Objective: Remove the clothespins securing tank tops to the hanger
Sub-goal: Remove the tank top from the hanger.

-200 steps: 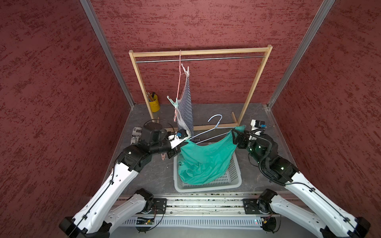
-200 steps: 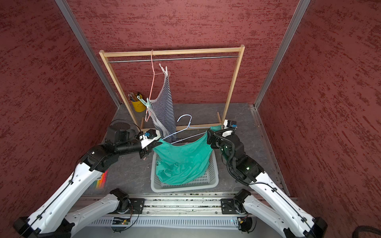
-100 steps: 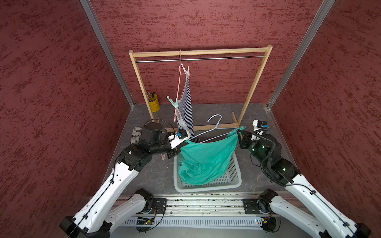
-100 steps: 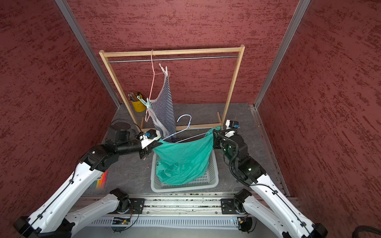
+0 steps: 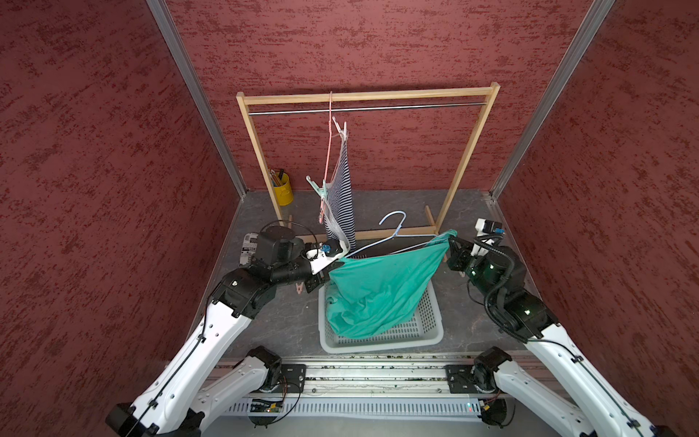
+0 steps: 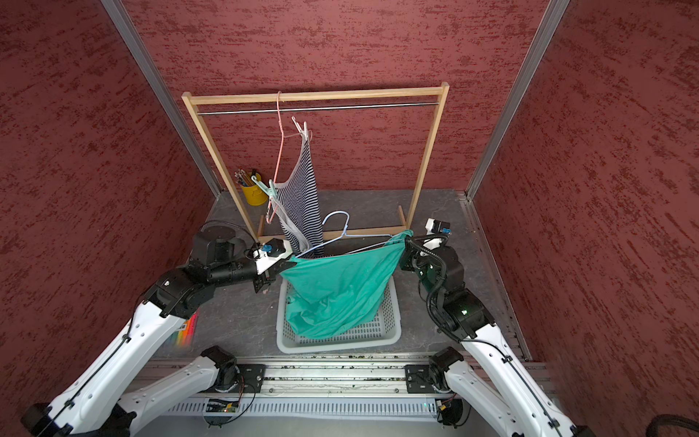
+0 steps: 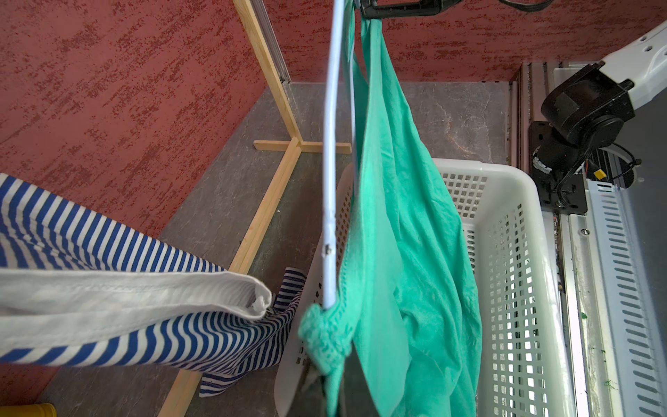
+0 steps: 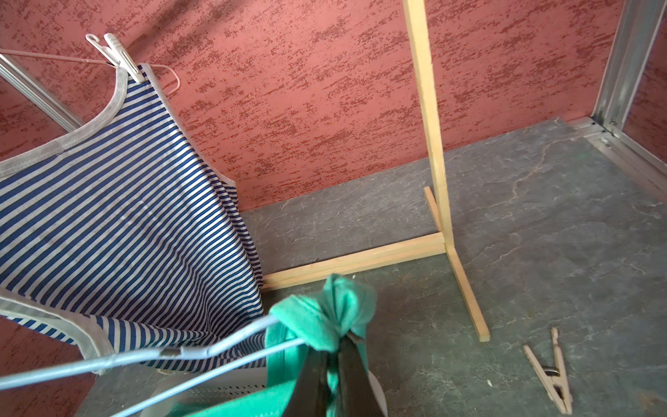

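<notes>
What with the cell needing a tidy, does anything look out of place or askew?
A pale pink clothespin lies loose on the floor by the rack's foot. The blue hanger is off the rail, its teal tank top stretched between the left pincer and right pincer over the basket. The pink hanger hangs steeply tilted.

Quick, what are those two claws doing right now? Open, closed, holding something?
Left gripper: shut on one bunched shoulder of the teal tank top.
Right gripper: shut on the teal tank top's other shoulder.

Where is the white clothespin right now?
High on the rack in a top view: the white clothespin clips the striped tank top's strap to the pink hanger, just below the metal rail.
</notes>
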`<state>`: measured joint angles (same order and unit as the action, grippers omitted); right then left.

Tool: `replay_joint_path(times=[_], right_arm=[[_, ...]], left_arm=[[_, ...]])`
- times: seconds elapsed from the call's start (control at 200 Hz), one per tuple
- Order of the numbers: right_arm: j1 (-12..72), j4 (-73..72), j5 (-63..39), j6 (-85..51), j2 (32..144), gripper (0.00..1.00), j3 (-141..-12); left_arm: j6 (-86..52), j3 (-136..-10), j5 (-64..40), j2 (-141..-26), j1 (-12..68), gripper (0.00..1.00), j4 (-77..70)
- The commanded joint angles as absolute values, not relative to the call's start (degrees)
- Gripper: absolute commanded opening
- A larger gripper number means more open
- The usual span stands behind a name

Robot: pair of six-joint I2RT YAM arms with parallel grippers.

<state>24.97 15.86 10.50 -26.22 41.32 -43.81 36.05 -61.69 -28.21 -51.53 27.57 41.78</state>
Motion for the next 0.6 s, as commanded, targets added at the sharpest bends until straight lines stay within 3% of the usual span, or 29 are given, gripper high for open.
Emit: replay_joint_path(times=[0.0,0.401,0.591], right_arm=[[23.5,17.0,11.6,-26.8,40.1,0.09,-42.6],[20.7,17.6,11.5,-28.0,37.9,0.03,-41.2],[20.1,14.4,6.0,-26.8,38.2,0.01,-40.8]], left_arm=[[36.4,-61.0,-28.0,-49.8,26.6,0.0,41.2],[34.6,-58.5,-37.1,-45.9,20.9,0.0,37.8],[33.4,-57.7,-37.6,-43.8,20.1,0.0,36.3]])
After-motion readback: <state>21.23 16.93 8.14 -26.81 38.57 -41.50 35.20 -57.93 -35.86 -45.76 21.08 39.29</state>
